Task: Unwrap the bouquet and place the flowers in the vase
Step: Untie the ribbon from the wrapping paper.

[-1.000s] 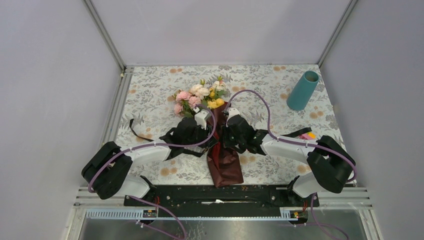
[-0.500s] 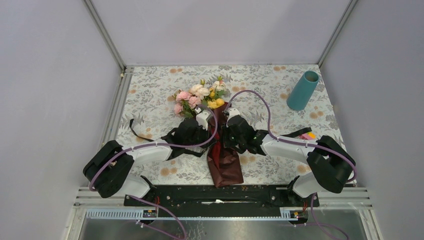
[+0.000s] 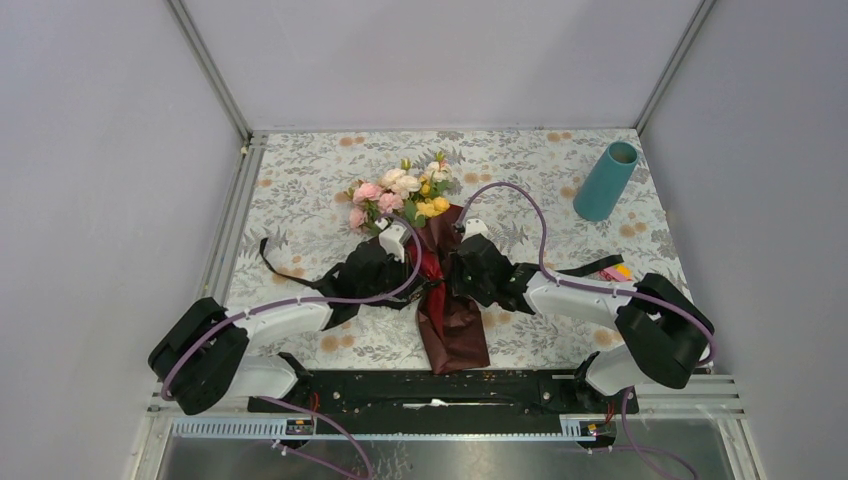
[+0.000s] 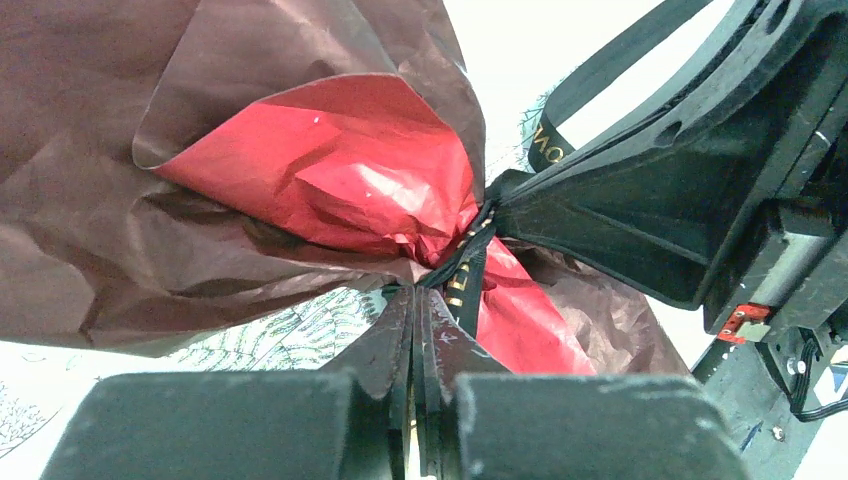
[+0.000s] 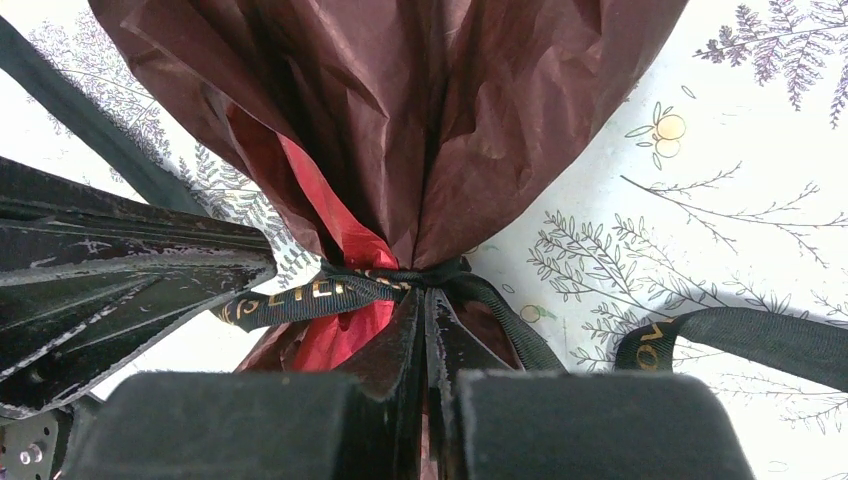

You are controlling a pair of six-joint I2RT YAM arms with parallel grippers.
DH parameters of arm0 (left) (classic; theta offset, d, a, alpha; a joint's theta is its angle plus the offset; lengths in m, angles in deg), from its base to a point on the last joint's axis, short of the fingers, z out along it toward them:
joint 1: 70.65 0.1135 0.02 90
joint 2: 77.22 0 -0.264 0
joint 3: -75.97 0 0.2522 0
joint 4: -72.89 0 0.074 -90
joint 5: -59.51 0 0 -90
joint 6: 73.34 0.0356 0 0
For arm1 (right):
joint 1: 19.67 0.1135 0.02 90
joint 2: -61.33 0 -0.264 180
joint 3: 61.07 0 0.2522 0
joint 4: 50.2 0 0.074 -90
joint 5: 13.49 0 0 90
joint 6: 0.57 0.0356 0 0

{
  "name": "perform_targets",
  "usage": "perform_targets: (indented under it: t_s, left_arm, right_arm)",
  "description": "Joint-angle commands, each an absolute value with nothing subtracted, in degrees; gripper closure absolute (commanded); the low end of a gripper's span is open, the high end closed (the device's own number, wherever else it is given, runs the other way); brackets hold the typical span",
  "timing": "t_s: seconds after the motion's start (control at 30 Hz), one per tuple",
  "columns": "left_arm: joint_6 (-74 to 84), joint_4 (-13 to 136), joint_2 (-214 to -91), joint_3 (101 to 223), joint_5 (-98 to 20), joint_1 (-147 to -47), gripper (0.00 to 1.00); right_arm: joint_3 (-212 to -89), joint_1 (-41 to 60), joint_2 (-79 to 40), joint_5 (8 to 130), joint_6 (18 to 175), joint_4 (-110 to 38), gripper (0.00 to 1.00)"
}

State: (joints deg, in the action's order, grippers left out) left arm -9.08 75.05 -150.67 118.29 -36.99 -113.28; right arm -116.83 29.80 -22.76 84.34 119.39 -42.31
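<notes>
The bouquet lies mid-table, its flowers point(image 3: 400, 192) pointing away and its maroon paper point(image 3: 452, 325) towards the arm bases. A black ribbon point(image 5: 310, 292) with gold letters is knotted round the neck of the paper. My left gripper point(image 4: 415, 292) is shut, with a ribbon strand point(image 4: 465, 285) running into its tips. My right gripper point(image 5: 425, 292) is shut at the knot from the opposite side. In the top view both grippers meet at the neck, the left gripper point(image 3: 422, 272) and the right gripper point(image 3: 447, 276). The teal vase point(image 3: 606, 180) stands upright at the far right.
Loose ribbon tails trail over the floral tablecloth to the left point(image 3: 270, 262) and to the right point(image 3: 590, 268). A small multicoloured block toy point(image 3: 616, 271) lies by the right arm. A metal rail point(image 3: 232, 215) edges the table's left side.
My left gripper has closed at the bouquet's neck and its arm has barely moved. The paper there has spread, showing its bright red inside. The right gripper has stayed shut.
</notes>
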Motion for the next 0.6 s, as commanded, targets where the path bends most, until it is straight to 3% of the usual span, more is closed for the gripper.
perform_targets:
  t_s: [0.0,0.07,0.3,0.57]
  left_arm:
    - [-10.16,78.41,-148.07,117.25,-36.43,-113.40,1.00]
    - [-9.72,79.84,-148.52,117.51,-38.37,-113.37,0.98]
    - [-7.15,81.74,-153.73,121.75,-43.29,-113.45,0.74]
    - [-5.04,80.24,-157.30,124.15,-40.99,-113.45,0.70]
  right_arm:
    - [-116.00,29.45,-20.69,86.29,119.78,-42.57,1.00]
    - [-115.91,29.48,-20.62,85.52,119.60,-43.02,1.00]
    - [-115.70,29.46,-20.33,84.02,119.57,-43.65,1.00]
    - [-115.73,29.47,-20.12,83.15,119.31,-43.65,1.00]
